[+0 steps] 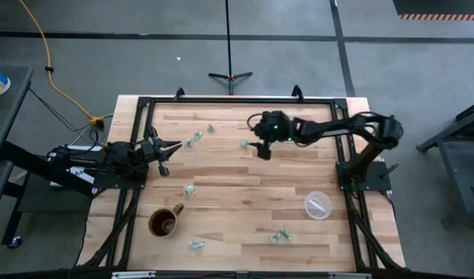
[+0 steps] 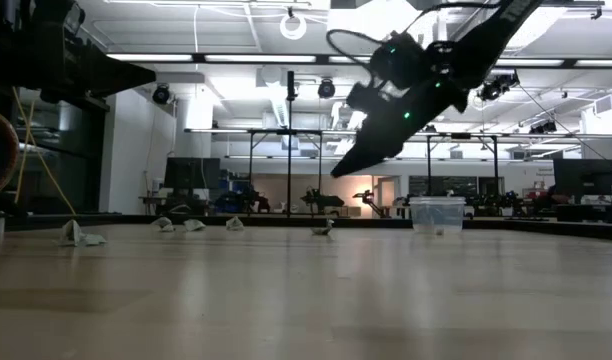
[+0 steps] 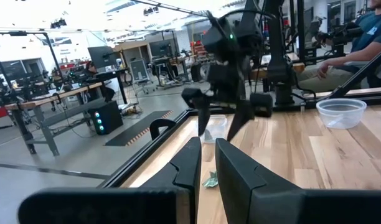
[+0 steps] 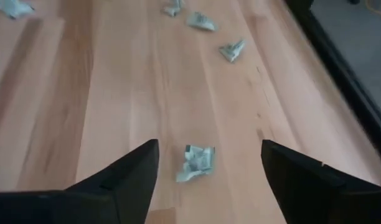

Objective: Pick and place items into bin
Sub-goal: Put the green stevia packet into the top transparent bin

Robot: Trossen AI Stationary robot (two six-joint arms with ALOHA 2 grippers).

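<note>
Two arms are set over a wooden tabletop [image 1: 245, 194] framed by a dark rail. The right arm is stretched toward the far middle, its claw [image 4: 209, 168] spread wide and hung above one crumpled bit [image 4: 195, 163], which lies between the fingers but is not touched. The left claw [image 1: 166, 149] waits by the left edge with its fingers nearly together, nothing between them. A brown mug [image 1: 166, 223] stands near the front left; a clear bin [image 1: 317, 205] sits at the right, well apart from the targeted bit. The other bits [image 1: 194, 140] are scattered along the far left, the middle and the front.

The step in hand is judged to be the descent onto the bit. It would be done best by lowering straight down, keeping the bit centred, and closing only once the fingertips reach the wood, since the bit is flat and light. The far rail lies near, while open wood is left toward the bin.
</note>
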